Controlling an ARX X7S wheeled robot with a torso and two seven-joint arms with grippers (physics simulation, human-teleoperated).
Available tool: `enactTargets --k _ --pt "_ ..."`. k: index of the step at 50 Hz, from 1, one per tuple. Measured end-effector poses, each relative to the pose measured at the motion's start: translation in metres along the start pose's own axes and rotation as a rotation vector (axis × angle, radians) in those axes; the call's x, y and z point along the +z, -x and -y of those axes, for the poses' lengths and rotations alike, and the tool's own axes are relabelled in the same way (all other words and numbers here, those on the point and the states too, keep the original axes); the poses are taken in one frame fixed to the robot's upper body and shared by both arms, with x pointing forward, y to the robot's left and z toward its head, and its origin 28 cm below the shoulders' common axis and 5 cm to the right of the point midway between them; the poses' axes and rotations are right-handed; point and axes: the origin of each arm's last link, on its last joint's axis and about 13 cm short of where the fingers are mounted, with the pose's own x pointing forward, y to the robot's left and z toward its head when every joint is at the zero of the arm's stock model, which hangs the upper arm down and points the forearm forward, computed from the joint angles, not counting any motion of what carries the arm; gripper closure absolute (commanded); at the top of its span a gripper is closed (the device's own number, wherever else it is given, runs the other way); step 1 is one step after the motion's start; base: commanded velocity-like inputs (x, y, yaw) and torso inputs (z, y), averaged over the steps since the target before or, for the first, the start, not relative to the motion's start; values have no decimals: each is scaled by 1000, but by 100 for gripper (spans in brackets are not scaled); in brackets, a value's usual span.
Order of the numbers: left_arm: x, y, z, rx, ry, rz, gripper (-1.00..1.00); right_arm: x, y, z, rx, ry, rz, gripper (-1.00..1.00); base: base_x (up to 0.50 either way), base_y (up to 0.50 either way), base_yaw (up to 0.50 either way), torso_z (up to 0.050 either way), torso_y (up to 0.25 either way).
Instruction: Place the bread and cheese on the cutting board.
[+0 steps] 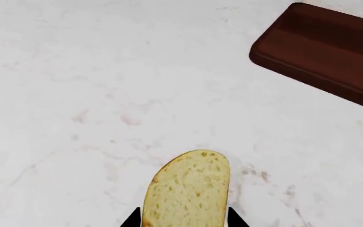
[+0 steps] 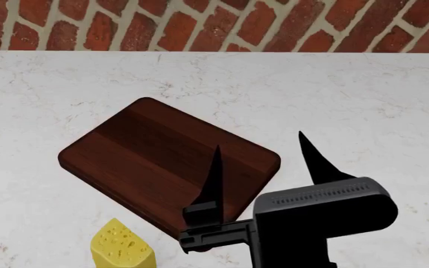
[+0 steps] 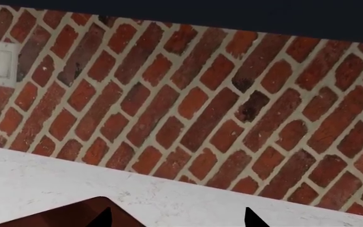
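Left wrist view: left end effector (image 1: 185,220) grasps bread (image 1: 188,189) above bare table (image 1: 74,94), cutting board (image 1: 323,49) ahead; right end effector (image 2: 263,162) released; next, carry bread over board.

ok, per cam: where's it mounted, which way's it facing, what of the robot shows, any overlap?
Head: on the head, looking forward and down at the counter, cutting board, cheese; right gripper open, arm below.
Left wrist: near the left gripper, facing down at the counter; bread between the fingertips.
Right wrist: near the right gripper, facing the brick wall; only fingertips show.
Shared: all three catch the cutting board.
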Motion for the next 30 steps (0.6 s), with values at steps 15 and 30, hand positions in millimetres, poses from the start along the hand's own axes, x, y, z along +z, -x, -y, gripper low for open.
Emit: enactTargets --k 15,30 --pt "47 -5 22 -66 -5 133 100 1 1 1 -2 -2 4 -100 0 0 0 0 0" --pt "103 -39 51 -162 -36 154 100 4 2 4 -15 -8 15 -100 0 0 0 0 0"
